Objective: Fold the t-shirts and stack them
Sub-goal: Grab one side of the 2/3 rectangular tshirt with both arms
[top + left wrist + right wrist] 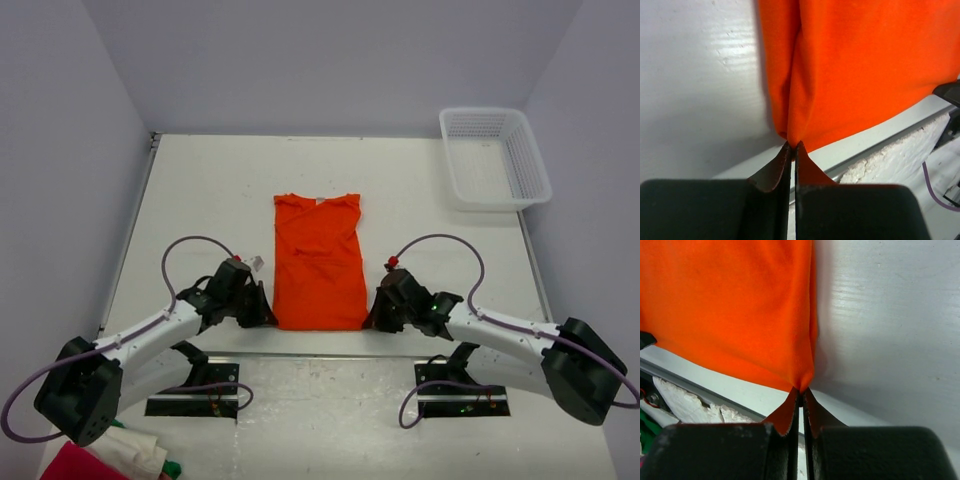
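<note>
An orange t-shirt [319, 260] lies flat on the white table [200, 190], sleeves folded in, collar toward the far side and hem toward me. My left gripper [268, 318] sits at the hem's left corner, shut on the t-shirt [850, 65], with the cloth pinched at my left gripper's [793, 145] fingertips. At the hem's right corner my right gripper [372, 318] is likewise shut on the t-shirt [730, 305], the fabric bunched into a point where my right gripper [802, 390] closes.
A white plastic basket [494, 157] stands at the far right corner. A pile of red, white and green cloth [120, 458] lies at the near left beside the left arm's base. The table's near edge [880, 137] runs just in front of the hem.
</note>
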